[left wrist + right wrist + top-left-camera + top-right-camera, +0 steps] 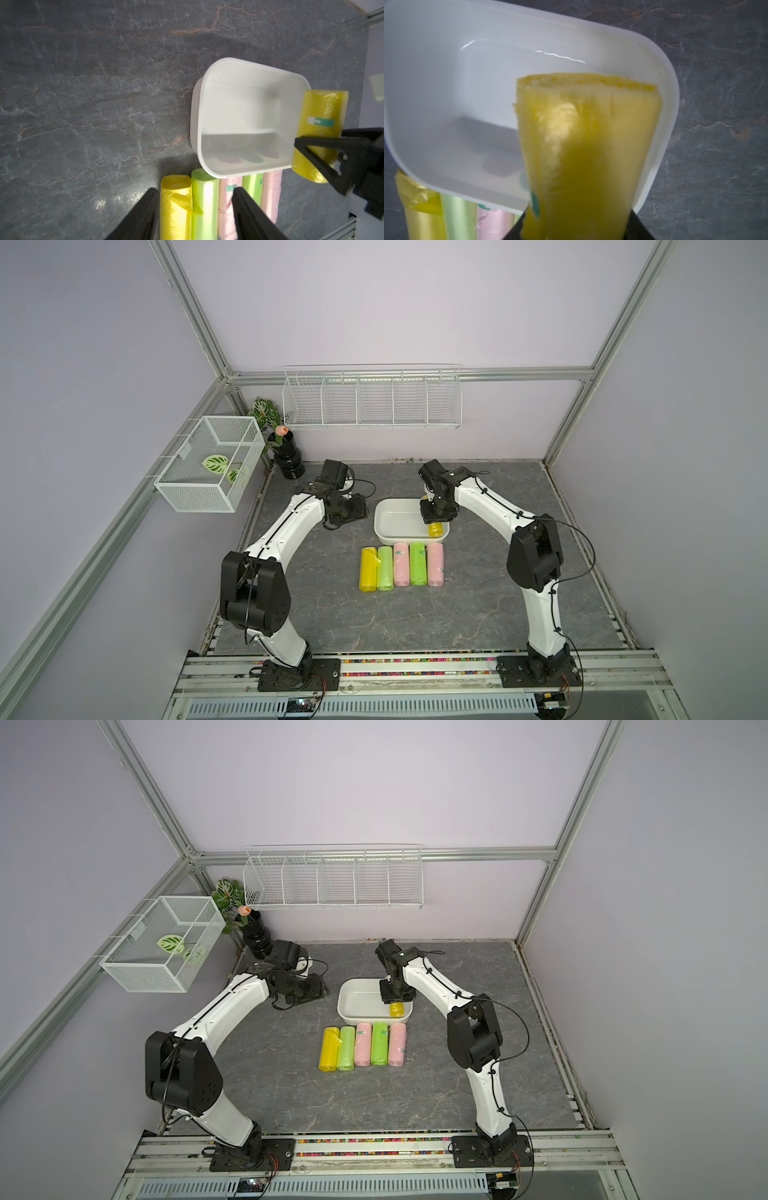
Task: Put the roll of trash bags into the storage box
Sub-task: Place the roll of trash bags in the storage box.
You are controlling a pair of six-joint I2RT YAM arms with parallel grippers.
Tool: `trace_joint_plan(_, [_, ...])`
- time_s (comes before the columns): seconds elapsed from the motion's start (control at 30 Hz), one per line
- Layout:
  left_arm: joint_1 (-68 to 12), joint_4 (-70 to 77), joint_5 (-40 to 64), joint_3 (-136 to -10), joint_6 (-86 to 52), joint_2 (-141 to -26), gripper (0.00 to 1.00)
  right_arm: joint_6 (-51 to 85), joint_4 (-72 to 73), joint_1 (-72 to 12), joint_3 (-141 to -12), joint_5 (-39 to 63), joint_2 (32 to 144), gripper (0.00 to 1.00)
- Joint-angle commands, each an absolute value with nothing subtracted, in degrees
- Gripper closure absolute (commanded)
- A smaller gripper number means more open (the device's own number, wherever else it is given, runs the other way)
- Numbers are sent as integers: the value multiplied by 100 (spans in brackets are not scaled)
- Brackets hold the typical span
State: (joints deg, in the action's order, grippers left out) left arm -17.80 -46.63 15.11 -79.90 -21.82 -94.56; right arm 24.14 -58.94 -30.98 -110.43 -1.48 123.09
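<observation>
On my screens the grey marbled table [498, 593] fills the floor of the cell under both arms. The long wire rack [372, 400] hangs on the back wall, well beyond and above both end effectors. The mesh basket [208, 472] sits on the side wall, well out past the left end effector [195, 189].

The storage box [390, 518], a glossy white tub, stands on the table directly beneath the right end effector [579, 226]. It is near the left one but apart from it. A row of five rolls [401, 568] (yellow, green, pink, green, pink) lies side by side on the table. It is just beside the box wall, on the arm-base side of the right end effector.

I have the right end effector clamped around the body of one yellow roll [435, 529]. The roll's free end reaches over the inside of the box, at the end farthest from the left end effector. I cannot tell whether it touches the box floor. The left end effector's fingers [145, 214] stand partly apart with nothing between them.
</observation>
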Motion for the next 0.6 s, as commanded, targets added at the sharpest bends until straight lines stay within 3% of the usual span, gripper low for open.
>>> trace_joint_plan(0.0, [-1647,-4668,1708,-7728,-2241,-9288,38,2346,-5961,-3076,-11180,-126,12406,74])
trace_joint_plan(0.57, [-1496,-4397,1593,-7297,-2361,-9141,38,2513,-5907,-3006,-11028,-139,13012,73])
